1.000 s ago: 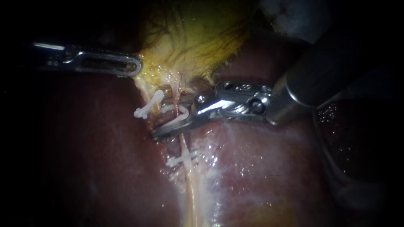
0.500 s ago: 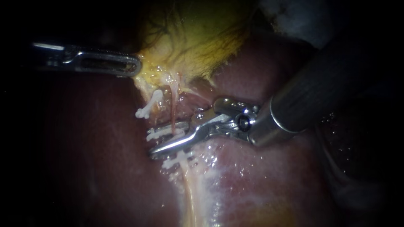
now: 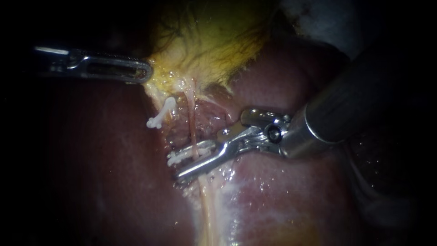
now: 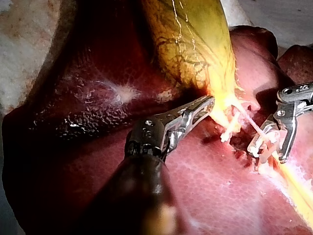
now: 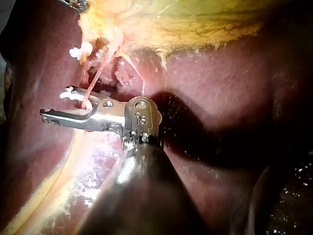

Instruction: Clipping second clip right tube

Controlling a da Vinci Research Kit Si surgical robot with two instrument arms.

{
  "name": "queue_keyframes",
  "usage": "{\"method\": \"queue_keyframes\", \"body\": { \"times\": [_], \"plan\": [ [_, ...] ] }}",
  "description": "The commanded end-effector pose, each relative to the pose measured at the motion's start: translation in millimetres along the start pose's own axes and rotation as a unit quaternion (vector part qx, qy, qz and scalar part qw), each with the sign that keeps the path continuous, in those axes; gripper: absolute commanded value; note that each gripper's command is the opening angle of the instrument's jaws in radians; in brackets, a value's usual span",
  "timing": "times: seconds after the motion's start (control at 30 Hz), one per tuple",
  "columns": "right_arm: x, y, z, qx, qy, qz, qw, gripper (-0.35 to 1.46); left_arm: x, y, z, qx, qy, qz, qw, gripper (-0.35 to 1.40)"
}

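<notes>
Just below the gallbladder (image 3: 214, 41), the right instrument's pincer (image 3: 175, 167) stands slightly parted astride the right tube (image 3: 191, 123) and grips nothing. A white clip (image 3: 181, 157) lies across that tube, against the upper jaw. The left instrument's pincer (image 3: 146, 73) is closed on the gallbladder's lower edge, above the liver (image 3: 282, 191).

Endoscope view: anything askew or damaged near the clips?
Nothing clearly damaged. The white plastic clip sits across the thin pink tube between the right instrument's open jaws. The other white clip lies slanted; no tear shows.
</notes>
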Motion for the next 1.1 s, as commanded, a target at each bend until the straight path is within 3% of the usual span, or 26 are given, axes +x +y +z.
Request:
{"method": "queue_keyframes", "body": {
  "times": [0.03, 0.43, 0.87, 0.97, 1.1],
  "plan": [
    [0.2, -0.3, -0.1, 0.002, 0.002, 0.001, 1.0000, 0.49, 0.0, 0.0, 0.0, 0.000, 0.000, 0.000, 1.0000, -0.35],
    [1.2, -1.8, -0.6, 0.006, 0.007, 0.015, 0.9999, 0.42, 0.0, 0.0, 0.0, 0.000, 0.000, 0.000, 1.0000, -0.35],
    [0.9, -2.1, -0.9, 0.005, 0.004, 0.026, 0.9996, -0.15, 0.0, 0.0, -0.1, 0.000, 0.000, 0.000, 1.0000, -0.35],
    [0.9, -2.2, -0.8, 0.006, 0.002, 0.026, 0.9996, -0.35, 0.0, 0.0, -0.1, 0.000, 0.000, 0.000, 1.0000, -0.35],
    [1.2, -1.7, -0.5, 0.001, 0.004, 0.053, 0.9986, -0.35, 0.0, 0.0, -0.1, 0.000, 0.000, 0.000, 1.0000, -0.35]
  ]
}}
